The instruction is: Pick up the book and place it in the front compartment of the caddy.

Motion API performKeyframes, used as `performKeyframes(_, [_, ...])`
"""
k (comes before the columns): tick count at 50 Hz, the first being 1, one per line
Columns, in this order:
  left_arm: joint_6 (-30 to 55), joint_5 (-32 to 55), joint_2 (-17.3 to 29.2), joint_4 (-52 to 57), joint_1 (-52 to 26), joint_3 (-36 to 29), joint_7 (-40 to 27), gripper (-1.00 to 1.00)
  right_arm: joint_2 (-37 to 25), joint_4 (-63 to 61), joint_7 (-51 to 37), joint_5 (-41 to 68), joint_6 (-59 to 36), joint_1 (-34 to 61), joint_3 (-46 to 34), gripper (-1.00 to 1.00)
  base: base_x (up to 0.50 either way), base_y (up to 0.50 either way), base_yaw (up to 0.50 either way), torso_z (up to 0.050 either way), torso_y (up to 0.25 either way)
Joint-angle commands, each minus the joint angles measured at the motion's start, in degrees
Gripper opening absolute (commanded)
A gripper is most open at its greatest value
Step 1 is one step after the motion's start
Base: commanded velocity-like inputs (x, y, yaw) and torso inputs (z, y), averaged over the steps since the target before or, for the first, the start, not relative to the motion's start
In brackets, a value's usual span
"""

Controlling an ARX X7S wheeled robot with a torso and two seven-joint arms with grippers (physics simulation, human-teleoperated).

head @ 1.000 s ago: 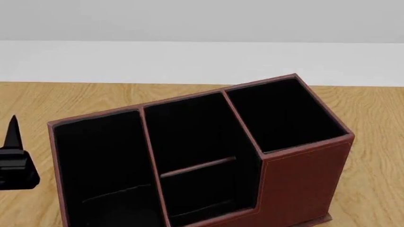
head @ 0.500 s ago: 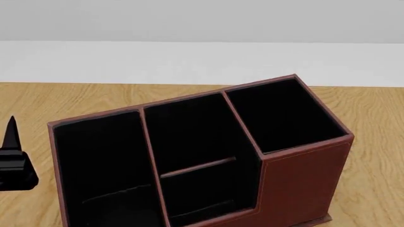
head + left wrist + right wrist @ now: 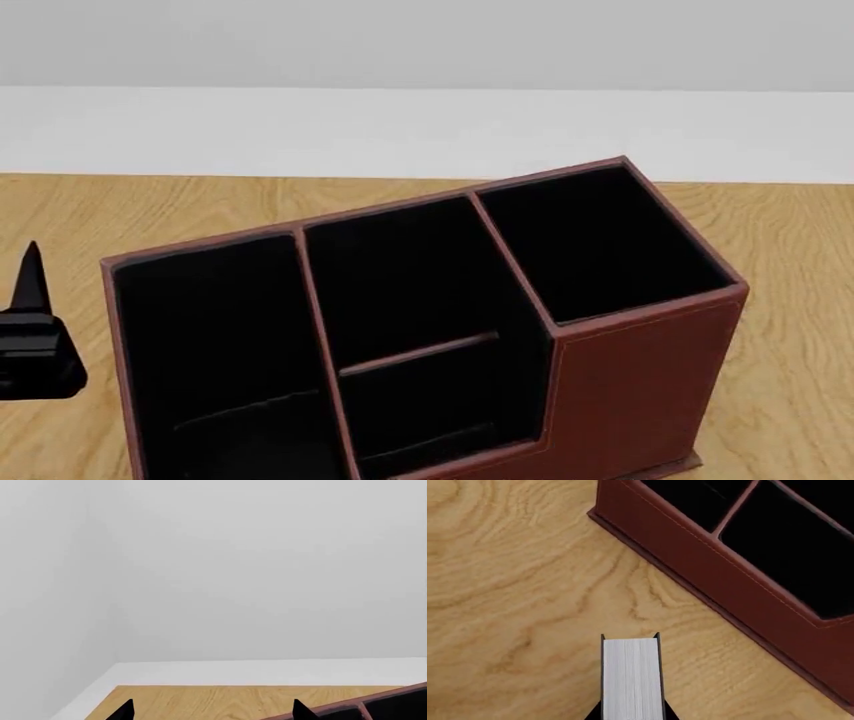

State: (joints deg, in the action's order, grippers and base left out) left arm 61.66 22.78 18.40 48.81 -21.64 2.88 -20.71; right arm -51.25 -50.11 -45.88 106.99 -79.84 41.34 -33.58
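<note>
Left wrist view: two black fingertips of the left gripper [image 3: 212, 712] rise from the frame edge, set well apart with nothing between them, so the jaws stand released. Beyond them lie a strip of the wooden worktop [image 3: 220, 700] and one corner of the caddy [image 3: 393, 702], with a plain white wall [image 3: 253, 570] behind.

Head view: the caddy [image 3: 641, 370] fills most of the frame, standing on the worktop [image 3: 801, 240] at an angle. Its reddish-brown outer wall is stepped: the right-hand cell is taller, and the wall drops lower toward the left. Thin dividers split the black-lined interior into several rectangular cells, all showing black inside. Part of the left gripper [image 3: 30, 330] shows at the left edge beside the caddy, apart from it, one pointed finger upright.

Right wrist view: the book [image 3: 631, 677] is clamped between the jaws of the right gripper [image 3: 631, 712], black covers on either side and white page edges facing the camera. It is above the worktop [image 3: 514, 595], near the outer wall of the caddy [image 3: 740, 585] but not over any cell.
</note>
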Motion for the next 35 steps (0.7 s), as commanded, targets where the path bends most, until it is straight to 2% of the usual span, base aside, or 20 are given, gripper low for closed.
performKeyframes(1, [-0.47, 0.21, 0.09, -0.26, 0.18, -0.25, -0.15, 1.0, -1.0, -0.88, -10.39, 11.57, 2.02, 11.77, -4.07, -1.0, 0.0, 0.0, 0.0, 0.0, 0.0])
performKeyframes(26, [-1.3, 0.84, 0.38, -0.21, 1.04, -0.07, -0.53, 1.0, -0.58, -1.45, -27.58, 35.17, 8.79, 43.67, -15.79, -1.0, 0.0, 0.0, 0.0, 0.0, 0.0])
performKeyframes(35, [-1.51, 1.04, 0.61, -0.17, 1.31, 0.17, -0.63, 1.0, 1.61, -0.9, -30.43, 39.25, 10.13, 50.73, -18.49, -1.0, 0.0, 0.0, 0.0, 0.0, 0.001])
